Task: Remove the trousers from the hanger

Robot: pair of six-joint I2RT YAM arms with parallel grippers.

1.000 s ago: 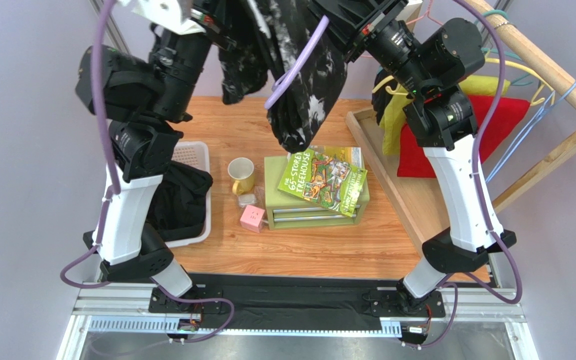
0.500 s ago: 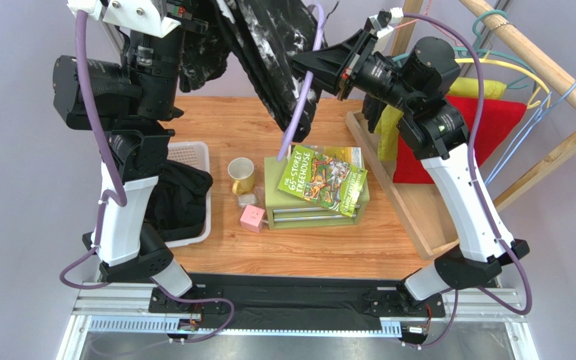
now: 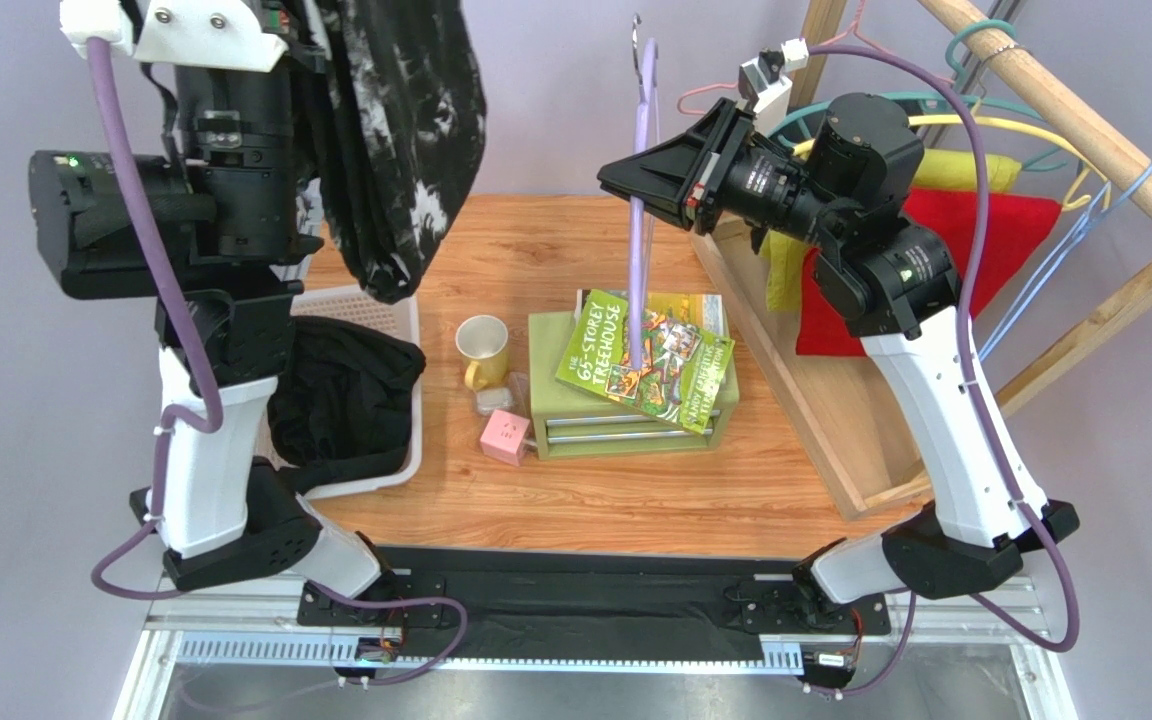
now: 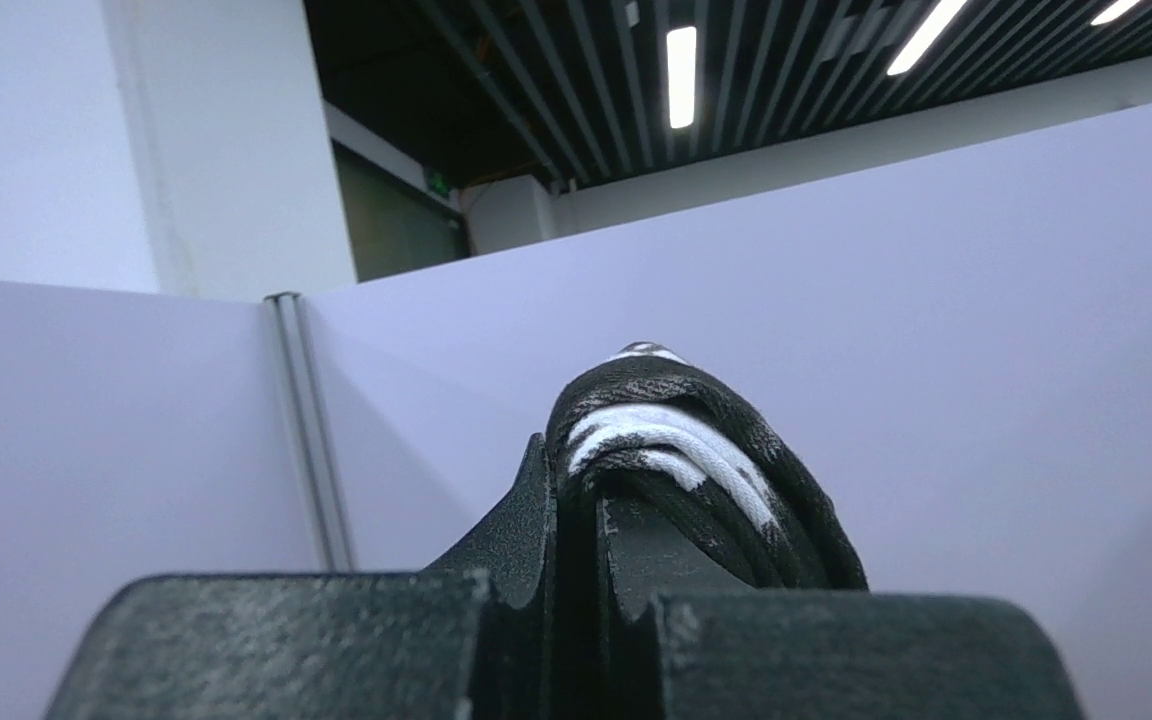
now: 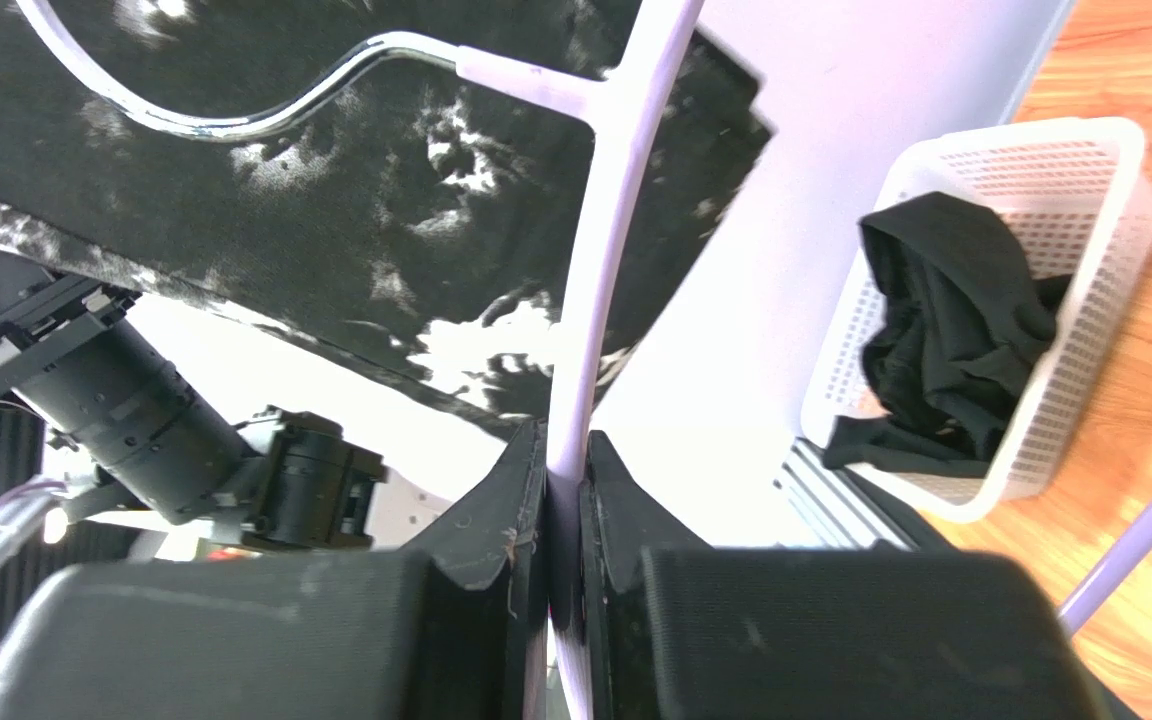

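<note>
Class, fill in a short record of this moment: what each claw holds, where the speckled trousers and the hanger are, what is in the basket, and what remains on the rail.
Left claw: shut on the black speckled trousers, held high at the left.
Right claw: shut on the purple hanger, which hangs bare.
Trousers and hanger: apart, trousers off the hanger.
White basket: holds dark trousers.
Wooden rail: red trousers and yellow-green trousers hang there.
Table centre: yellow mug, picture book on a green box.

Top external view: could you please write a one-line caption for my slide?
Left gripper holds the speckled black trousers aloft while right gripper grips the bare purple hanger.
</note>
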